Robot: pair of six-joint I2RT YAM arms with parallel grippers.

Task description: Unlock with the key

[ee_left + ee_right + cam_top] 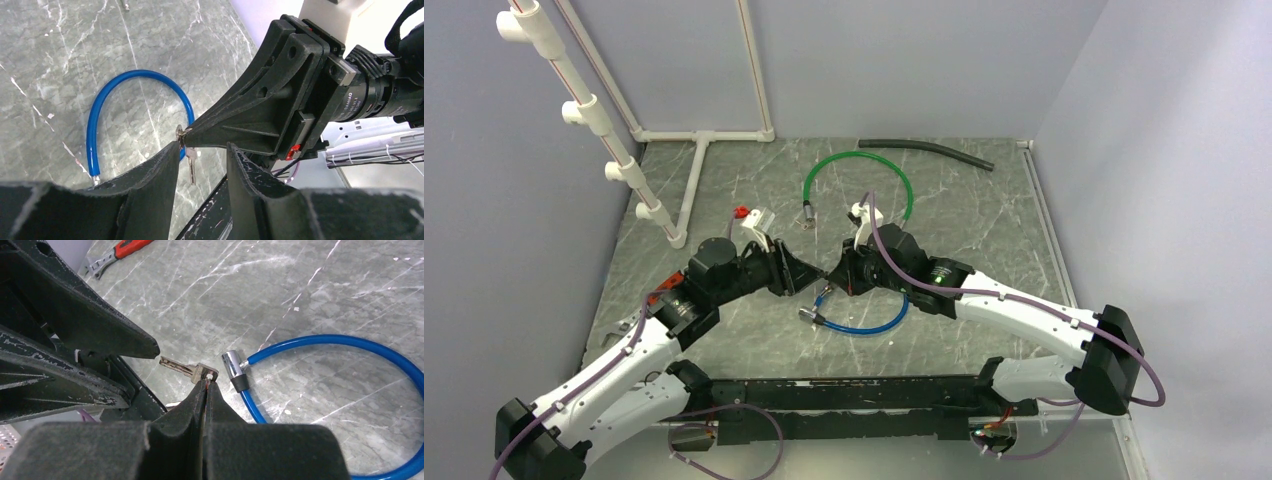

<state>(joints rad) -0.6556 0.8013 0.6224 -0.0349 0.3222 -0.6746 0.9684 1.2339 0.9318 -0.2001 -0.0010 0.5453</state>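
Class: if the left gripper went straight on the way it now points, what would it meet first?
Probably the small silver key pinched in the right gripper, its blade facing the open left gripper.

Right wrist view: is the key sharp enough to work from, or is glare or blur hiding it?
Right wrist: key sharp, evenly lit, no glare; a small glint only on the metal end of the blue cable lock; right end effector soft near the lens. Left wrist: key small, slightly soft. Top external: key too small to make out.
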